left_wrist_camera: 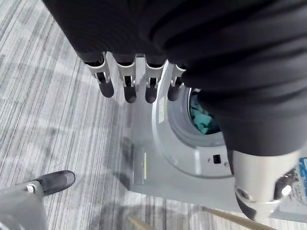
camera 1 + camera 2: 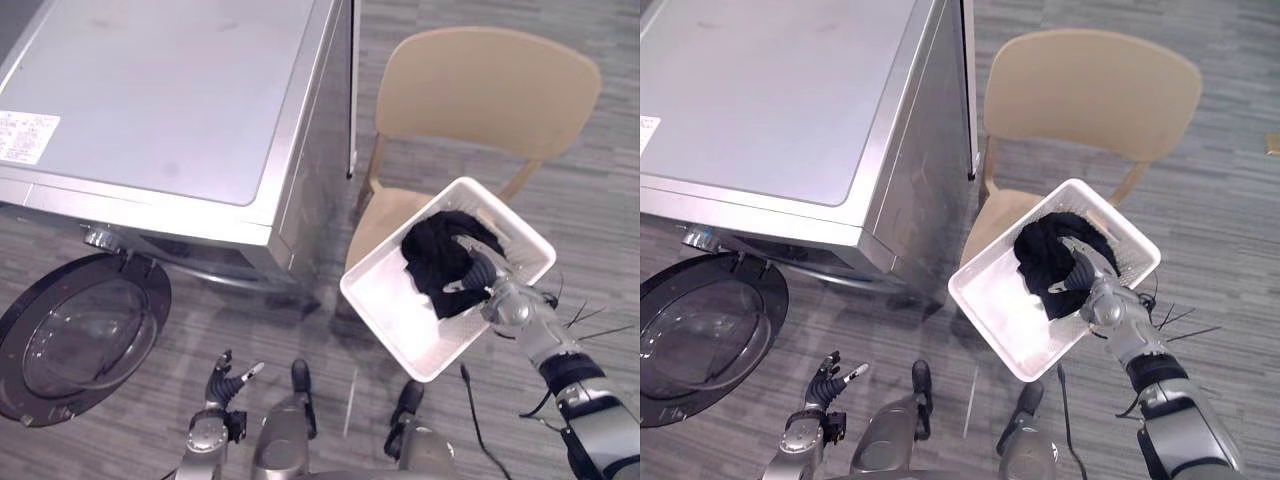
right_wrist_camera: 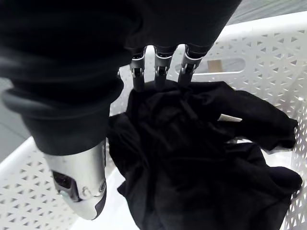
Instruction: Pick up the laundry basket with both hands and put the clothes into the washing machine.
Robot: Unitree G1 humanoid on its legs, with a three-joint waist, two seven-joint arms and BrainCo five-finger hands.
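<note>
Right hand [image 2: 497,297] lies flat and wide on the black clothes [image 2: 435,255] at the far end of the white holey plastic laundry basket [image 2: 388,300], likely to grab them; left hand [image 2: 222,386] hangs open, empty.

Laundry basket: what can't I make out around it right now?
Right robot hand grip: still open on black clothes, right wrist view.
Laundry basket floor beneath them: covered, both eye views.
Washing machine drum: under its top, eye views; partly behind hand cover, left wrist view.
</note>
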